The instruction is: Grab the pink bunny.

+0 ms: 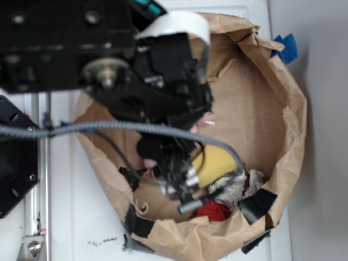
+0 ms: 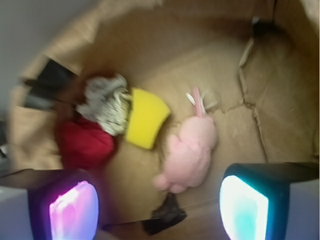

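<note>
Exterior view: I see the arm hanging over a brown paper enclosure [image 1: 283, 125], hiding most of its floor. The gripper [image 1: 182, 185] points down inside, beside the yellow sponge [image 1: 215, 163]. Of the pink bunny [image 1: 205, 118] only small pink bits show past the arm. I cannot tell the jaw state from here.

Wrist view: I read the jaws as spread; the two fingertips [image 2: 243, 206] sit at the frame's lower corners with nothing between them. The pink bunny [image 2: 190, 150] lies on the floor ahead, between and above the pads, ears pointing away. The sponge [image 2: 145, 117] lies just beside it on the left; a red ball [image 2: 82, 142] and a grey cloth [image 2: 106, 104] lie farther left.

Step in hand, as I judge it: approach, before the grasp. Next move: centre on the body, descend, close. Open floor lies right of the bunny up to the paper wall; the left pad has little room.
</note>
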`<state>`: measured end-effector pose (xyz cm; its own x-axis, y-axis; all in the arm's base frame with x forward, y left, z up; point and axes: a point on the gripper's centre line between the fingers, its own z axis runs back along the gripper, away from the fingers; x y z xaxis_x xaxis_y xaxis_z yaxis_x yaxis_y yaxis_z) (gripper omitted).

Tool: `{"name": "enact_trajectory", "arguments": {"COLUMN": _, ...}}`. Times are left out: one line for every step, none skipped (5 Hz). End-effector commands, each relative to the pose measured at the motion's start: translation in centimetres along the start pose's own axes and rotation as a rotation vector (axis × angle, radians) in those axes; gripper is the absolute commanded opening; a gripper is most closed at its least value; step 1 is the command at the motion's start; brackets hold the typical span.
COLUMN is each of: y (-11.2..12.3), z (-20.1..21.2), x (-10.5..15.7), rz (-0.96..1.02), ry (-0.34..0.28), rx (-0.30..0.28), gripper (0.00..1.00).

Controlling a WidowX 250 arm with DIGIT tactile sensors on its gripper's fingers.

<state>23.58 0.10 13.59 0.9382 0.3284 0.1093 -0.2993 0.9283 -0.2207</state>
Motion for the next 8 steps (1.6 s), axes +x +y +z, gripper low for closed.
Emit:
{"name": "enact_trajectory", "arguments": {"y": 2.7, "z": -1.9, "x": 1.2, "rz": 0.010, "ry": 0.023, "rx": 0.036, "gripper": 1.00}}
{"name": "enact_trajectory", "arguments": {"y": 2.7, "z": -3.1, "x": 1.9, "rz": 0.036, "ry": 0.026, "rx": 0.060, "gripper": 1.00}}
{"name": "enact_trajectory", "arguments": {"y": 2.3, "z": -5.0, "x": 2.0, "rz": 0.073, "ry": 0.017, "rx": 0.057, "gripper": 1.00}}
{"name": "enact_trajectory", "arguments": {"y": 0.7, "z": -6.8, "x": 1.6, "rz": 0.060, "ry": -0.044, "rx": 0.046, "gripper": 1.00}}
{"name": "enact_trajectory", "arguments": {"y": -0.2, "z": -8.1, "x": 1.2, "rz": -0.006, "ry": -0.126, "rx": 0.089, "gripper": 1.00}}
{"name": "enact_trajectory", "arguments": {"y": -0.3, "z": -8.5, "x": 1.0, "rz": -0.009, "ry": -0.120, "rx": 0.106, "gripper": 1.00}}
{"name": "enact_trajectory", "arguments": {"y": 0.0, "z": -8.5, "x": 1.7, "rz": 0.005, "ry": -0.072, "rx": 0.072, "gripper": 1.00}}
{"name": "enact_trajectory", "arguments": {"y": 0.2, "z": -8.5, "x": 2.0, "rz": 0.018, "ry": -0.043, "rx": 0.030, "gripper": 0.00}}
